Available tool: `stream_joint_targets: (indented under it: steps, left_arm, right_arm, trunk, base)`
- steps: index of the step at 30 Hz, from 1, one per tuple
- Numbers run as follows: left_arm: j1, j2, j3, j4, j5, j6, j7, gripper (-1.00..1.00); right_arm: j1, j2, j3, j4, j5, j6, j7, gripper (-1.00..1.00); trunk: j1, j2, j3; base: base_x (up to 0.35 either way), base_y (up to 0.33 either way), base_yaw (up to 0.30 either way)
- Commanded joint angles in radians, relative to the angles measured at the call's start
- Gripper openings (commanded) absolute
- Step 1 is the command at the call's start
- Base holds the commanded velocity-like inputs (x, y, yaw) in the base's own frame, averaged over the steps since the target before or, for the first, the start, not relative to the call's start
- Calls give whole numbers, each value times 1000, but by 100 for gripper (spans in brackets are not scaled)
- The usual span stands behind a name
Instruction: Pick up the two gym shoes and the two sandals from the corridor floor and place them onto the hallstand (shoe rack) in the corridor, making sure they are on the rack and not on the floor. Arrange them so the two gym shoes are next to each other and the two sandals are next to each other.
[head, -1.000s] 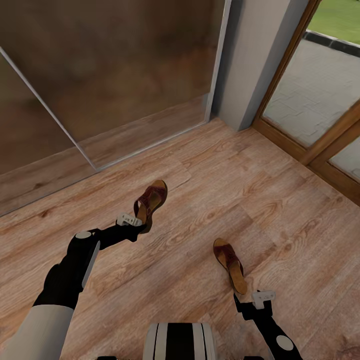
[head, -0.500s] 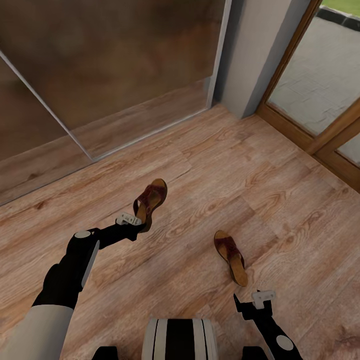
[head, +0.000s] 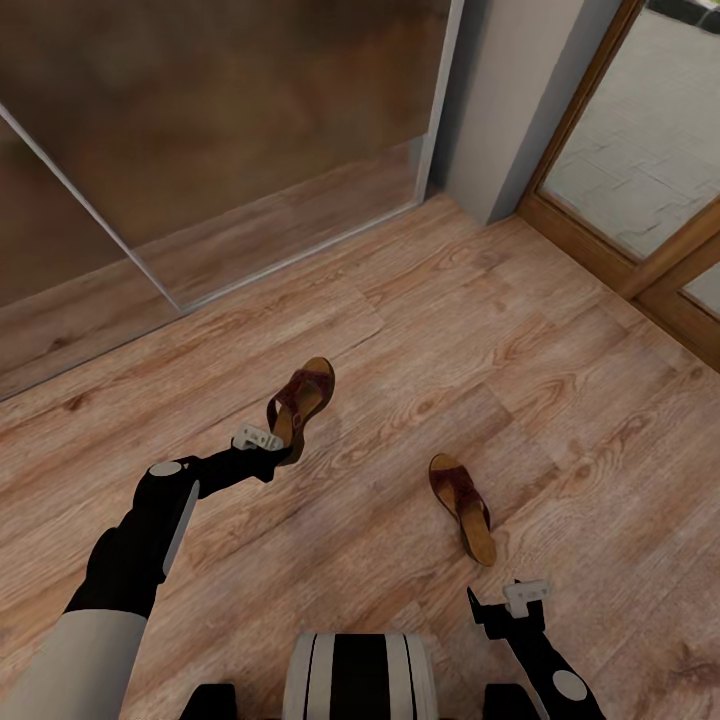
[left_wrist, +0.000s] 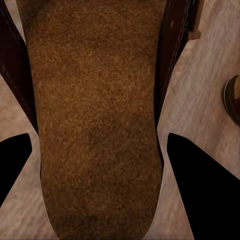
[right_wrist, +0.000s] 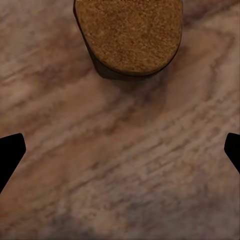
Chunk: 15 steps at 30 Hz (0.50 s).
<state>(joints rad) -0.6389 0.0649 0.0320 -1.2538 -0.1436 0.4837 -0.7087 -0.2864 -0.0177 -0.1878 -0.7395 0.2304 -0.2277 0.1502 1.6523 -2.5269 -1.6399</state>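
One dark brown sandal (head: 301, 397) with a tan footbed (left_wrist: 97, 115) hangs just above the corridor floor (head: 420, 330), heel end in my left gripper (head: 283, 452), which is shut on it; the black fingers (left_wrist: 197, 185) press both its sides. The second sandal (head: 462, 520) lies flat on the planks to the right. My right gripper (head: 480, 605) hovers open just short of its heel (right_wrist: 128, 35), with bare floor between the fingers (right_wrist: 10, 152). The gym shoes and the hallstand are out of view.
A dark reflective sliding panel (head: 230, 130) with a metal frame closes the far side. A grey wall corner (head: 515, 110) stands beside a wood-framed glass door (head: 640, 190) at the right. My own base (head: 358, 678) sits at the picture's lower edge.
The whole view has shifted: wall, door and floor slid upward in the picture, so the camera moved. The held sandal stayed with my left gripper. The floor sandal lies as before.
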Motion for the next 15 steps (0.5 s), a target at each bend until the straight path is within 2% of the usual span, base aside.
stream_joint_targets:
  steps: [1,7,15]
  left_arm:
    - [-1,0,1,-1,-7,4,-8,-100]
    - [0,0,2,0,-7,4,-8,-100]
    - [1,0,2,8,-7,1,-8,-100]
  right_arm:
    - [0,1,-5,0,8,-4,7,100]
    - [0,1,-6,0,7,-4,8,100]
    - [0,1,-6,0,7,-4,7,100]
  trunk:
    - [0,0,-1]
    - [0,0,-1]
    - [0,0,-1]
  base:
    - [0,0,0]
    - [2,0,0]
    - [84,0,0]
